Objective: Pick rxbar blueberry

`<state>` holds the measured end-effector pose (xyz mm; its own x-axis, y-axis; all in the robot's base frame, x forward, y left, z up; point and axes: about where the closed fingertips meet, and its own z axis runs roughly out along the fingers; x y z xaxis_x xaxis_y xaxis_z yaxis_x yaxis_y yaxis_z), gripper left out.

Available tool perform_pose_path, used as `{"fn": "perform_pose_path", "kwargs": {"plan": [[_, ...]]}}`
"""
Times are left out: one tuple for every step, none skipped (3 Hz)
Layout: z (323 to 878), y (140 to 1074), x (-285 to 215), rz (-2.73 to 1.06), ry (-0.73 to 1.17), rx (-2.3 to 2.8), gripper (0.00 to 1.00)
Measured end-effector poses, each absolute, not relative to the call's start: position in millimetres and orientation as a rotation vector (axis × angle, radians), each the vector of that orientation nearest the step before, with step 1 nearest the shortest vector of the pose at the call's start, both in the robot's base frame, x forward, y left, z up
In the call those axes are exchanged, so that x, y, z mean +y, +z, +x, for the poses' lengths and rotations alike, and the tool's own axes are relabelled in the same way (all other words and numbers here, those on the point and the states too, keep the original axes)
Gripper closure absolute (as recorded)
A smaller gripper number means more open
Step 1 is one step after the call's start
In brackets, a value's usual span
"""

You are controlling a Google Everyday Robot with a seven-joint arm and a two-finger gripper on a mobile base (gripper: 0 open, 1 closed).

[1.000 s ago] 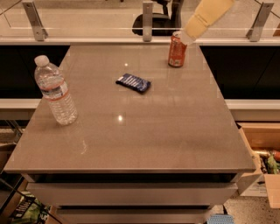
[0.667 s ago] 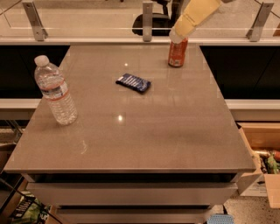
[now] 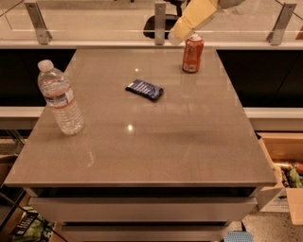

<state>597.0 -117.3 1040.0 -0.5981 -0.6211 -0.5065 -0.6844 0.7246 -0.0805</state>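
Editor: Leftward goes the cream-coloured arm [image 3: 201, 13] compared with a second ago. Its lower end, then above and to the right of the orange soda can [image 3: 192, 53], now sits just left of the can's top. Does anything else shift?

Stringer: Nothing on the worktop [image 3: 156, 156] does. The rxbar blueberry [image 3: 145, 89] lies flat where it was, in the far half and a little left of centre. Its dark blue wrapper is turned at an angle, white lettering up. The can stands upright near the far right corner. The clear water bottle [image 3: 60, 98] stands upright by the left edge, well apart from both.

Editor: And the tool?

Stringer: The tool [image 3: 178, 35] hangs at the arm's lower end, above the worktop's far edge and in front of the glass barrier [image 3: 94, 21] with its metal posts. It is just beside the can's rim. The bar lies nearer the camera and to the left, well apart from it and touched by nothing.

Editor: Released or clenched?

Stringer: That cannot be told from this angle.

Editor: Anything off the worktop?

Stringer: An open cardboard box [image 3: 279, 146] sits low at the right, with some items inside.
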Motion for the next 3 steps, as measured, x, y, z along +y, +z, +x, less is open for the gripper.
{"fn": "perform_pose_path", "kwargs": {"plan": [[612.0,1033.3,-108.4,-0.996,0.176,2.435,0.0],[625.4,1029.5,-102.3,-1.008,0.187,2.433,0.0],[639.5,1018.4,-93.3,-1.043,0.212,2.445,0.0]]}}
